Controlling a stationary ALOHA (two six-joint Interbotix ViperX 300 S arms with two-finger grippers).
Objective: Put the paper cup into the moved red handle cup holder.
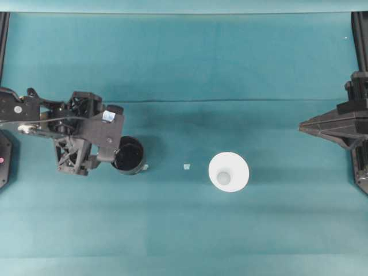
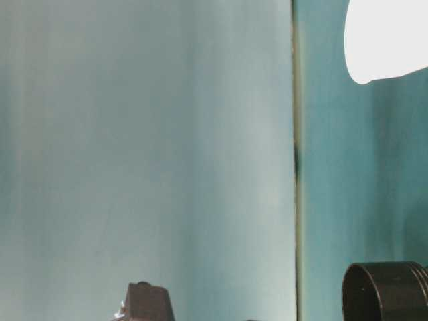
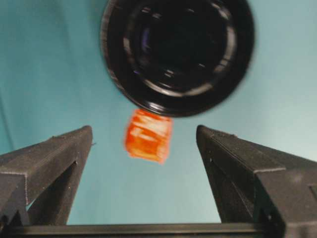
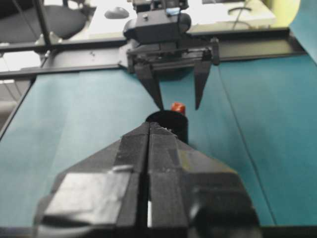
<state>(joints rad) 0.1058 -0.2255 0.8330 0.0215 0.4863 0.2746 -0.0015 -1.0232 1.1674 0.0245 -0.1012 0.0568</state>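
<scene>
The white paper cup [image 1: 229, 171] stands upright on the teal cloth right of the middle, and its side also appears in the table-level view [image 2: 384, 40]. The glossy black cup holder [image 1: 130, 155] stands at the left. Its red handle [image 3: 148, 135] points toward my left gripper [image 3: 144, 131], which is open with one finger on each side of the handle and touches neither side. From across the table the holder [image 4: 168, 124] and my left gripper [image 4: 177, 105] appear the same way. My right gripper [image 1: 305, 127] is shut and empty at the far right.
A tiny pale scrap [image 1: 187, 167] lies between the holder and the cup. A fold in the cloth [image 1: 230, 101] runs across the table. Black arm rails [image 1: 359, 34] stand at the side edges.
</scene>
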